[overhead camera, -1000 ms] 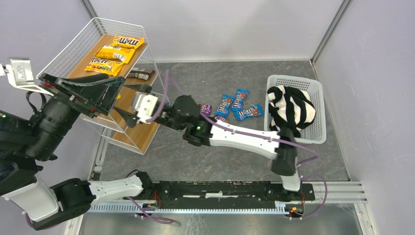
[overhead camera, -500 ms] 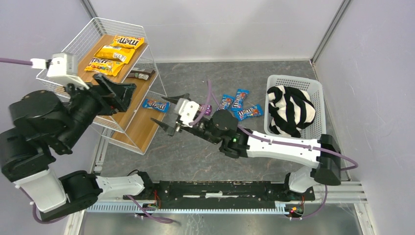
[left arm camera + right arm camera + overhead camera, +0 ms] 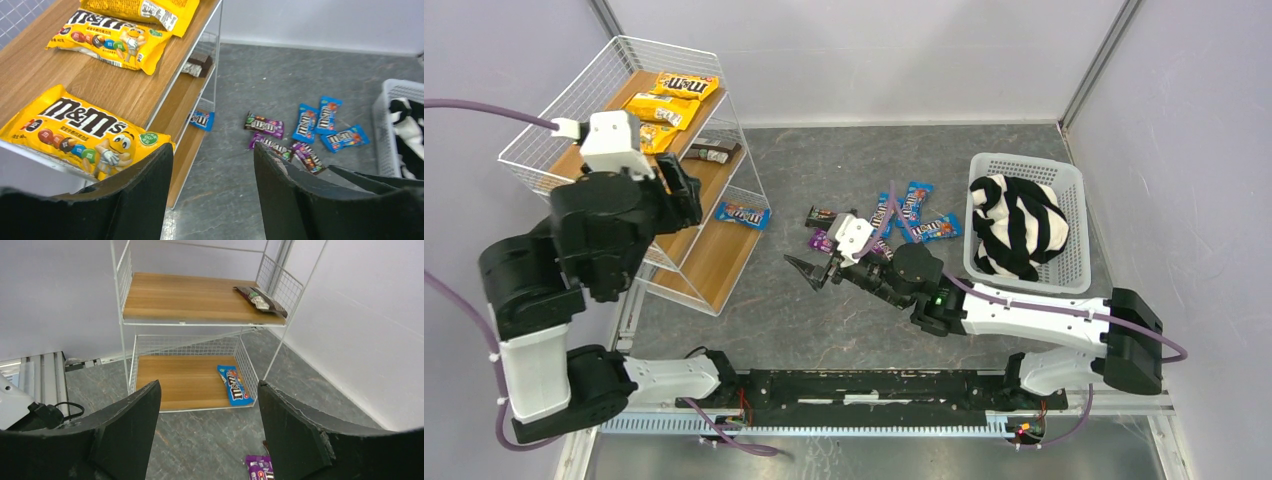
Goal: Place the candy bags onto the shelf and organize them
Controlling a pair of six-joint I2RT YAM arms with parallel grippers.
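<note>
Left gripper [image 3: 212, 150] is hovering above the shelf [image 3: 714, 262], jaws spread, gripping nothing. Four yellow bags [image 3: 87, 132] are lying on the top board [image 3: 95, 80], one dark bag [image 3: 707, 153] on the middle board [image 3: 185, 297], and one blue bag [image 3: 742, 213] on the bottom board [image 3: 175, 377]. Right gripper [image 3: 809, 271] is held high over the table [image 3: 824, 320], likewise spread and empty, with loose blue and purple bags [image 3: 912, 208] lying near the white basket [image 3: 1022, 163] holding the striped cloth [image 3: 1019, 228].
</note>
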